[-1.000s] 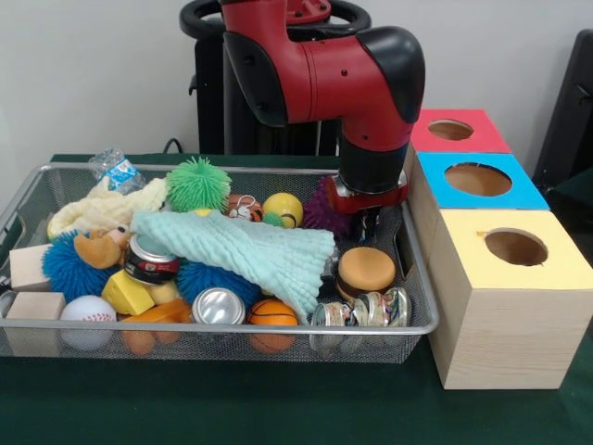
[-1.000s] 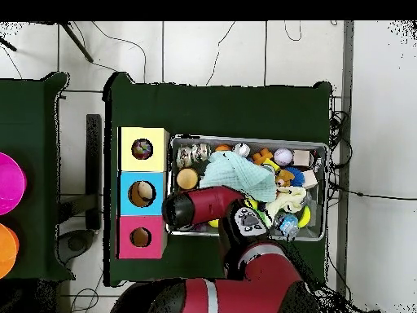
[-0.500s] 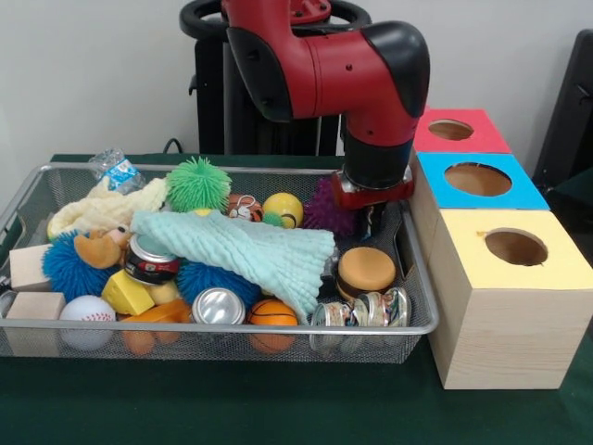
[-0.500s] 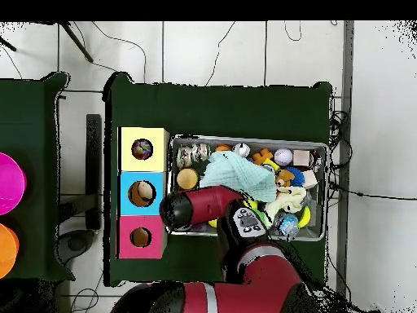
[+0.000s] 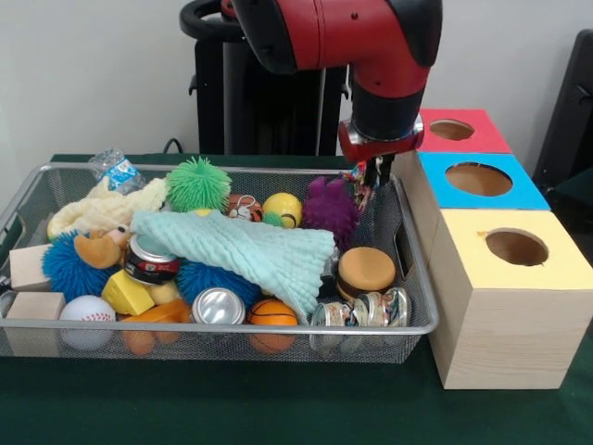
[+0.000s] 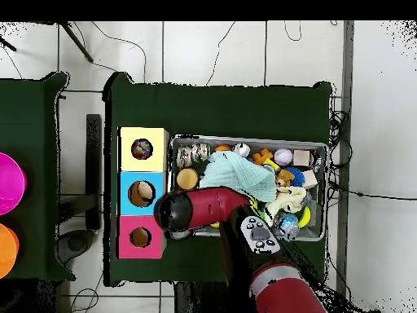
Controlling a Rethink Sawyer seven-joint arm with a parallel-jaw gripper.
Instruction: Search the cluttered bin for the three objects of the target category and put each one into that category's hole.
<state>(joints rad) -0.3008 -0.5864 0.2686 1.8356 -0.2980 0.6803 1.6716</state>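
My gripper (image 5: pixel 369 178) hangs above the far right corner of the wire bin (image 5: pixel 232 326), beside the blue box (image 5: pixel 477 178). Its fingers are shut on a small multicoloured object (image 5: pixel 359 183) that dangles just beside the purple spiky ball (image 5: pixel 330 206); I cannot tell what the object is. Three boxes with round holes stand in a row right of the bin: red (image 5: pixel 454 130), blue, and yellow (image 5: pixel 514 246). In the overhead view the arm (image 6: pixel 191 210) covers the gripper and that corner of the bin (image 6: pixel 316 147).
The bin holds a teal cloth (image 5: pixel 250 250), a burger toy (image 5: pixel 365 271), cans (image 5: pixel 220 306), a crushed plastic bottle, a basketball (image 5: pixel 272 313), a baseball (image 5: pixel 88 311), a green spiky ball (image 5: pixel 198 184) and wooden blocks (image 5: pixel 35 306). Things lie inside the yellow hole (image 6: pixel 142 149) and the blue hole (image 6: pixel 142 193).
The gripper has risen out of the bin's far right corner and shifted slightly toward the boxes, carrying the small object up. The purple spiky ball now shows fully.
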